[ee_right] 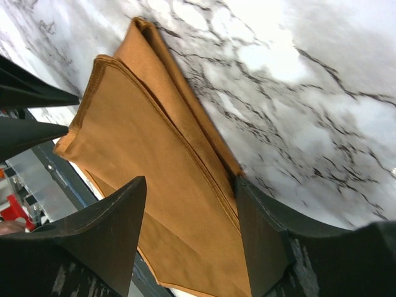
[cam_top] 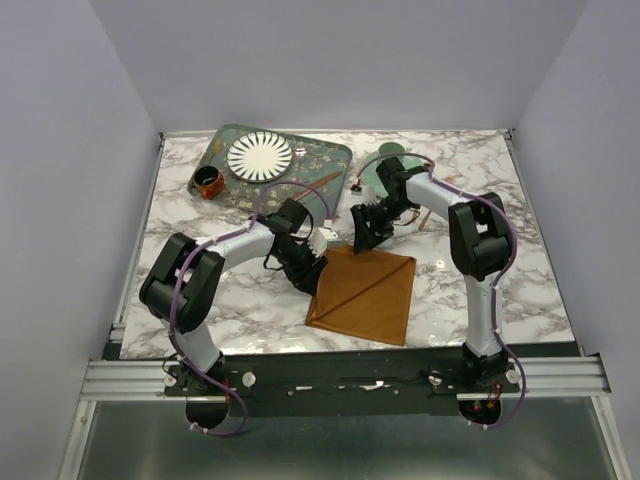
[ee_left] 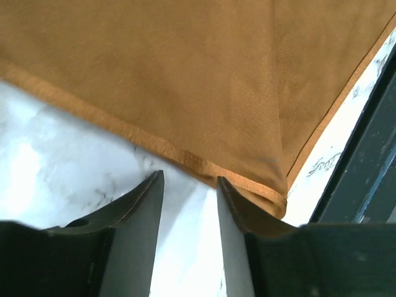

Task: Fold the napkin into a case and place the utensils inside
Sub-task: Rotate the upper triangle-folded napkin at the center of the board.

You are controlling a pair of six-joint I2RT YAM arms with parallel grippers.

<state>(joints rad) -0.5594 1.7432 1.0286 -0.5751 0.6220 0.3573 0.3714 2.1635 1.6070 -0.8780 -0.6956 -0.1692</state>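
room left of napkin, tray blocks far-left

A white marble-patterned table with grey veins is spreading out in front of me. Plain pale grey walls are closing it in on three sides: the back wall is standing straight ahead, the left wall and the right wall are flanking it. Light is glaring off the glossy tabletop in white patches. Along the near edge an aluminium rail is running across, and a dull grey metal sheet is lying below it.
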